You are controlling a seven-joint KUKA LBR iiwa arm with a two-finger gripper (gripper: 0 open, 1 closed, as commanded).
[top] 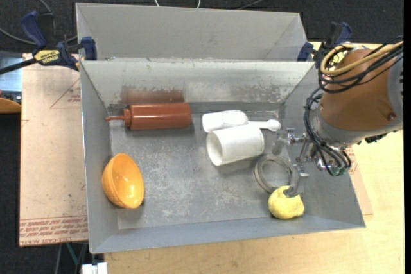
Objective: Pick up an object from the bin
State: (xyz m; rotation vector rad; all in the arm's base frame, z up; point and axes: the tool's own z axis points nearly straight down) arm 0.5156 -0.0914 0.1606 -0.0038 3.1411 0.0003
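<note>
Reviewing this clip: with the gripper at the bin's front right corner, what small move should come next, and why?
Probably a short drop straight down onto the yellow lumpy lemon-shaped thing. The gripper stands at its upper edge, front right in the grey metal bin, while the white plastic cup lies apart to the left, so little seems to block it.

orange-covered wrist (356, 102) at right, claw (295, 167) low and downward

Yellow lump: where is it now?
The yellow lump lies at the camera view's lower right, in a front corner of the bin, right by the gripper; white cup up-left.
</note>
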